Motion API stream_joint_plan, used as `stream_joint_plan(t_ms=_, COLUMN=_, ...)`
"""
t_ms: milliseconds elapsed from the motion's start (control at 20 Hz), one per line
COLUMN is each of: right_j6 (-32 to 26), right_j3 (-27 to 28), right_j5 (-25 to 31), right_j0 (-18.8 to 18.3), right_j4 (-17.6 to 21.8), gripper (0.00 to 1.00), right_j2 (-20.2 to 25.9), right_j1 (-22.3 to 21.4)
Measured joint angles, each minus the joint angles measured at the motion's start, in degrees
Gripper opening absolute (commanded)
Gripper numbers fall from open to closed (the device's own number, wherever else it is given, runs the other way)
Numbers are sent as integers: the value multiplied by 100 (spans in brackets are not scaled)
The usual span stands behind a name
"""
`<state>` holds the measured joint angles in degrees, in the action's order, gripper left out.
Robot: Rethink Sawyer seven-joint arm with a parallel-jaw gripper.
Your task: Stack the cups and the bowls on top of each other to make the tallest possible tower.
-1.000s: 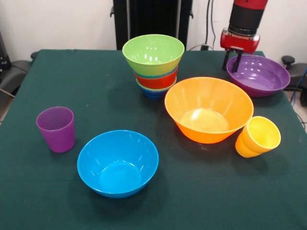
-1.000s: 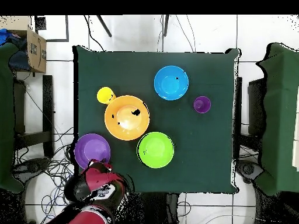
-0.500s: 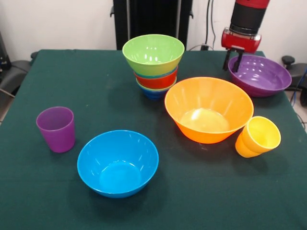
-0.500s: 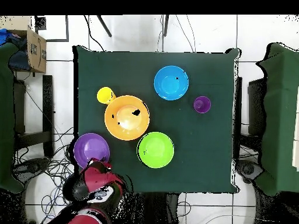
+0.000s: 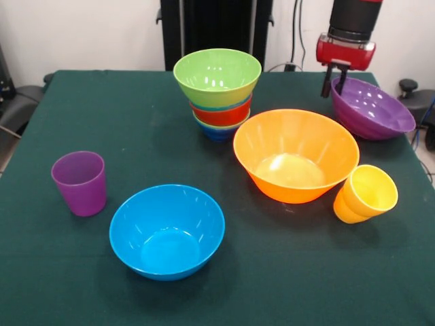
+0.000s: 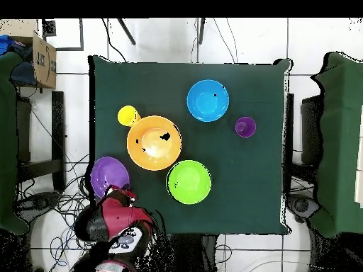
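My gripper (image 5: 336, 79) is at the table's back right, shut on the far-left rim of the wide purple bowl (image 5: 375, 109). That bowl hangs tilted, its gripped side raised. In the overhead view the purple bowl (image 6: 108, 174) lies at the table's edge just above the gripper (image 6: 118, 193). The tower (image 5: 218, 95) is a green bowl (image 5: 217, 70) nested over a red-orange one (image 5: 221, 113) and a dark blue one (image 5: 217, 131). The large orange bowl (image 5: 296, 153), the blue bowl (image 5: 166, 229), the purple cup (image 5: 80, 182) and the leaning yellow cup (image 5: 366, 194) stand apart on the green table (image 5: 122, 115).
A black stand (image 5: 211, 27) rises behind the table. In the overhead view a cardboard box (image 6: 44, 60) sits at the upper left, cables lie on the floor near the robot's base, and green-covered tables flank both sides.
The gripper has risen and shifted right with the purple bowl's rim in it. The bowl has tipped up on its gripped side and slid towards the table's edge.
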<state>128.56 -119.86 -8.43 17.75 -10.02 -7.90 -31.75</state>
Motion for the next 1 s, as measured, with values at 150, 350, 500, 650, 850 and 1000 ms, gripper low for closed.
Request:
stream_joint_plan(t_ms=150, right_j6=0, right_j3=1, right_j5=111, right_j0=-4, right_j4=-1, gripper=0, right_j2=-1, right_j1=-172)
stream_joint_plan(t_ms=350, right_j6=0, right_j3=1, right_j5=246, right_j0=-28, right_j4=0, gripper=0, right_j2=-1, right_j1=-357)
stream_joint_plan(t_ms=500, right_j6=-1, right_j3=2, right_j5=345, right_j0=-82, right_j4=1, gripper=0, right_j2=-1, right_j1=-489)
stream_joint_plan(t_ms=650, right_j6=-1, right_j3=2, right_j5=529, right_j0=-211, right_j4=2, gripper=0, right_j2=12, right_j1=-650)
stream_joint_plan(t_ms=850, right_j6=-1, right_j3=1, right_j5=737, right_j0=-380, right_j4=5, gripper=0, right_j2=34, right_j1=-812)
stream_joint_plan(t_ms=1000, right_j6=-1, right_j3=2, right_j5=908, right_j0=-525, right_j4=4, gripper=0, right_j2=78, right_j1=-966)
